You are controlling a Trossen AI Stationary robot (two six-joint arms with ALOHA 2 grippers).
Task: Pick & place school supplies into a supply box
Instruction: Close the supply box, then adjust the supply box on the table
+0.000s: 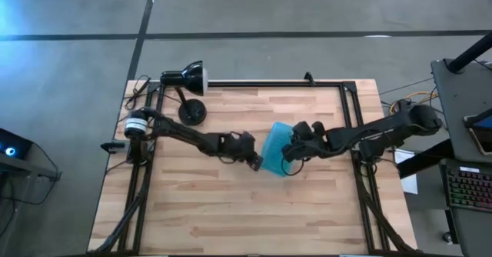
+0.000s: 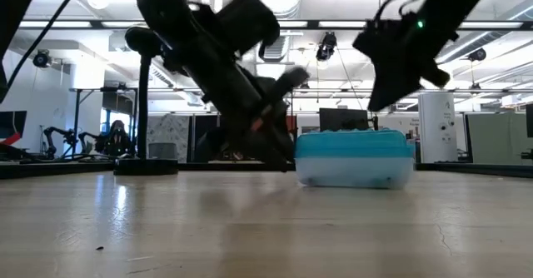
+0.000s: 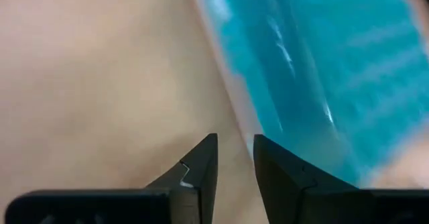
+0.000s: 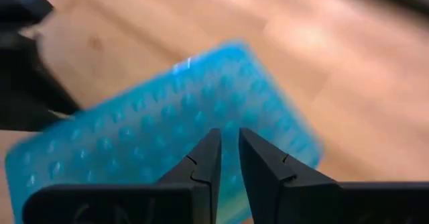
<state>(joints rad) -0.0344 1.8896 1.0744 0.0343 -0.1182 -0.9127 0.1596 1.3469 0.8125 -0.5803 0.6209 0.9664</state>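
From table height the supply box (image 2: 354,156) lies closed; both claws, left (image 3: 234,158) and right (image 4: 228,150), stand narrow, empty.

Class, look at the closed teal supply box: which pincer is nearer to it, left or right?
Roughly level, arguably left. The left pincer is low at one edge of the supply box; the right pincer hovers above it at the opposite edge.

Robotics lab, monitors (image 2: 343,118), other robot arms (image 2: 62,136)

The counter (image 1: 254,211) is viewed from overhead and from its surface level; the supply box (image 3: 315,70) is framed closely by both wrist cameras.
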